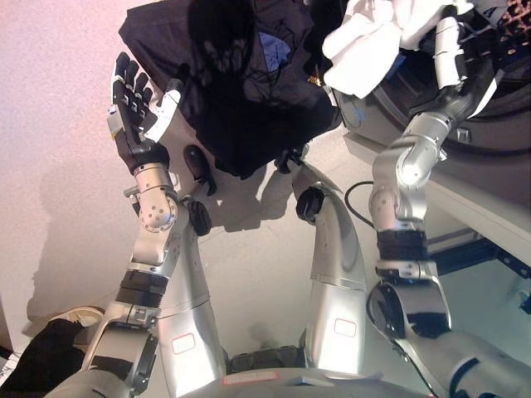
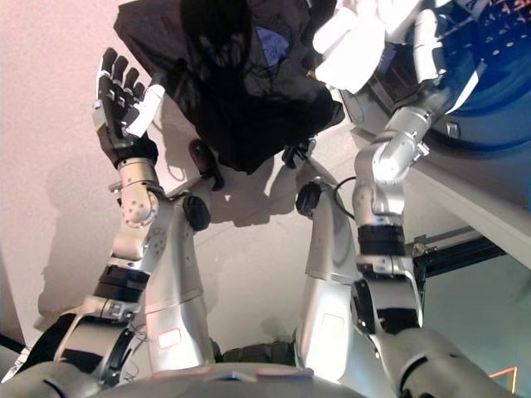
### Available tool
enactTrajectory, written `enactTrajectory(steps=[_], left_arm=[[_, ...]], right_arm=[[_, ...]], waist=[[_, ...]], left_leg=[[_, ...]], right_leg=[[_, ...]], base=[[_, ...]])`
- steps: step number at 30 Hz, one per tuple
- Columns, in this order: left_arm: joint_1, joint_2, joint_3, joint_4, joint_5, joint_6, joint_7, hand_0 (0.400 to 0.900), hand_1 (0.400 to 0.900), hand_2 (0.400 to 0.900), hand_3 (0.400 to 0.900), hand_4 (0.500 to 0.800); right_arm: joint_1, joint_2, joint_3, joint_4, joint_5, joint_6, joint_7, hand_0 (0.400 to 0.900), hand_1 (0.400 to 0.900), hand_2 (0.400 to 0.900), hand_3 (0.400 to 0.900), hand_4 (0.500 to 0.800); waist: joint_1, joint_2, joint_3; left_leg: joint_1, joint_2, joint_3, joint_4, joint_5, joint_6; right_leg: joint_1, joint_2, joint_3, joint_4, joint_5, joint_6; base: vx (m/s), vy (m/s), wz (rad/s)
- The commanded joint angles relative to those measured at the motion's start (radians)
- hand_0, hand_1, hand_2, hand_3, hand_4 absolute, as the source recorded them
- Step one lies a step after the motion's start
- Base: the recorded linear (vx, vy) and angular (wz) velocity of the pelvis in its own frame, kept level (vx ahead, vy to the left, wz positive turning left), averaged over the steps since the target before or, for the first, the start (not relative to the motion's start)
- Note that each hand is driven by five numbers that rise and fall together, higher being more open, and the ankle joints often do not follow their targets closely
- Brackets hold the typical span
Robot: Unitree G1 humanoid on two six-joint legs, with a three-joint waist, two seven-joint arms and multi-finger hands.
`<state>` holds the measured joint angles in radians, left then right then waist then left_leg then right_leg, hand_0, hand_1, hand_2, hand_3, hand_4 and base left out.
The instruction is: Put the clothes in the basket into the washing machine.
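**White garment raised at the washer**

Left eye view: the left hand (image 1: pixel 137 112) is held up with fingers spread, holding nothing, beside the dark clothes (image 1: pixel 241 91) in the basket. The right hand (image 1: pixel 444 37) reaches into a white cloth (image 1: pixel 373 41) at the washing machine (image 1: pixel 498 108); its fingers are hidden.

Right eye view: the same scene.

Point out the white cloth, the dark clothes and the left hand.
white cloth (image 1: pixel 365 50), left eye view, middle fold.
dark clothes (image 1: pixel 241 99), left eye view, centre of pile.
left hand (image 1: pixel 133 112), left eye view, palm.
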<state>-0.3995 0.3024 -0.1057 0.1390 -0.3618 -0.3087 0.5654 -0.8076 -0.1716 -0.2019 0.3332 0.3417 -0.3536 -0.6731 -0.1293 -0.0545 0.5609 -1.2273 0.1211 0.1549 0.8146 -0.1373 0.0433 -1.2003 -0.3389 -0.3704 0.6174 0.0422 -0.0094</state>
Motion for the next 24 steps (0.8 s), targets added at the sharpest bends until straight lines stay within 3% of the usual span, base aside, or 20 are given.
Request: enactTrajectory(steps=[1,2,4,6,7,8,12,18,19,20,21,24], left_arm=[[0.079,-0.01,-0.027,-0.058,0.05,-0.092,0.03,0.9,0.9,0.9,0.9,0.8],[0.085,-0.003,-0.045,-0.063,0.055,-0.098,0.033,0.9,0.9,0.9,0.9,0.8],[0.079,0.001,-0.063,-0.069,0.05,-0.104,0.033,0.9,0.9,0.9,0.9,0.8],[0.082,0.022,-0.11,-0.079,0.047,-0.111,0.021,0.9,0.9,0.9,0.9,0.8],[0.075,0.018,-0.115,-0.08,0.045,-0.111,0.02,0.9,0.9,0.9,0.9,0.8],[0.084,0.046,-0.145,-0.087,0.044,-0.114,0.007,0.9,0.9,0.9,0.9,0.8],[0.086,0.069,-0.196,-0.096,0.025,-0.112,-0.024,0.9,0.9,0.9,0.9,0.8],[0.084,0.077,-0.231,-0.094,0.008,-0.111,-0.056,0.9,0.9,0.9,0.9,0.8],[0.08,0.075,-0.24,-0.088,0.0,-0.111,-0.065,0.9,0.9,0.9,0.9,0.8],[0.075,0.071,-0.242,-0.085,-0.005,-0.112,-0.07,0.9,0.9,0.9,0.9,0.8],[0.074,0.071,-0.242,-0.083,-0.007,-0.113,-0.072,0.9,0.9,0.9,0.9,0.8],[0.059,0.061,-0.239,-0.078,-0.016,-0.111,-0.071,0.9,0.9,0.9,0.9,0.8]], right_arm=[[-0.059,-0.06,-0.062,0.065,-0.019,-0.133,-0.15,0.4,0.4,0.4,0.4,0.5],[-0.125,-0.094,-0.087,0.171,-0.02,-0.121,-0.224,0.4,0.4,0.4,0.4,0.5],[-0.197,-0.138,-0.098,0.253,0.0,-0.131,-0.267,0.4,0.4,0.4,0.4,0.5],[-0.295,-0.255,-0.081,0.401,0.023,-0.093,-0.318,0.4,0.4,0.4,0.4,0.5],[-0.312,-0.275,-0.078,0.425,0.033,-0.099,-0.313,0.4,0.4,0.4,0.4,0.5],[-0.359,-0.37,-0.035,0.508,0.048,-0.063,-0.323,0.4,0.4,0.4,0.4,0.5],[-0.448,-0.536,0.054,0.669,0.108,-0.033,-0.293,0.4,0.4,0.4,0.4,0.5],[-0.498,-0.651,0.156,0.763,0.113,0.002,-0.239,0.4,0.4,0.4,0.4,0.5],[-0.499,-0.651,0.176,0.786,0.127,0.013,-0.207,0.459,0.459,0.459,0.459,0.535],[-0.498,-0.648,0.18,0.803,0.153,0.012,-0.176,0.459,0.459,0.459,0.459,0.535],[-0.5,-0.652,0.182,0.81,0.162,0.008,-0.165,0.9,0.9,0.9,0.9,0.8],[-0.488,-0.62,0.172,0.808,0.187,-0.012,-0.167,0.9,0.9,0.9,0.9,0.8]], waist=[[0.029,0.073,-0.213],[0.042,0.088,-0.218],[0.059,0.099,-0.217],[0.084,0.115,-0.217],[0.089,0.12,-0.213],[0.106,0.125,-0.214],[0.136,0.149,-0.211],[0.15,0.162,-0.218],[0.149,0.162,-0.22],[0.147,0.162,-0.219],[0.147,0.162,-0.22],[0.137,0.16,-0.221]], left_leg=[[-0.005,-0.058,-0.019,-0.093,-0.06,0.023],[-0.008,-0.061,-0.019,-0.09,-0.058,0.023],[-0.013,-0.064,-0.019,-0.086,-0.059,0.024],[-0.02,-0.07,-0.021,-0.073,-0.056,0.024],[-0.024,-0.071,-0.021,-0.069,-0.057,0.024],[-0.029,-0.075,-0.024,-0.06,-0.057,0.022],[-0.044,-0.079,-0.024,-0.045,-0.054,0.018],[-0.055,-0.083,-0.019,-0.04,-0.049,0.013],[-0.055,-0.081,-0.018,-0.04,-0.047,0.012],[-0.056,-0.081,-0.017,-0.039,-0.047,0.011],[-0.056,-0.081,-0.016,-0.039,-0.047,0.011],[-0.057,-0.08,-0.014,-0.037,-0.046,0.009]], right_leg=[[-0.181,-0.008,-0.043,0.148,-0.144,0.132],[-0.186,-0.015,-0.036,0.155,-0.146,0.131],[-0.195,-0.021,-0.032,0.166,-0.151,0.13],[-0.208,-0.035,-0.017,0.189,-0.158,0.125],[-0.213,-0.037,-0.015,0.195,-0.161,0.125],[-0.223,-0.047,-0.008,0.204,-0.163,0.124],[-0.245,-0.066,0.005,0.227,-0.165,0.123],[-0.264,-0.073,0.017,0.239,-0.166,0.123],[-0.264,-0.072,0.02,0.241,-0.167,0.123],[-0.266,-0.071,0.022,0.243,-0.166,0.122],[-0.267,-0.071,0.022,0.243,-0.166,0.122],[-0.262,-0.067,0.019,0.239,-0.161,0.123]], base=[[0.03,0.012,0.11],[0.03,0.016,0.07],[0.02,0.006,0.08],[0.01,-0.015,0.12],[0.01,-0.033,0.13],[0.01,-0.022,0.08],[0.02,-0.023,0.08],[0.02,-0.023,0.05],[0.0,0.0,0.0],[0.0,0.0,0.0],[0.0,0.0,0.0],[0.01,-0.007,-0.01]])
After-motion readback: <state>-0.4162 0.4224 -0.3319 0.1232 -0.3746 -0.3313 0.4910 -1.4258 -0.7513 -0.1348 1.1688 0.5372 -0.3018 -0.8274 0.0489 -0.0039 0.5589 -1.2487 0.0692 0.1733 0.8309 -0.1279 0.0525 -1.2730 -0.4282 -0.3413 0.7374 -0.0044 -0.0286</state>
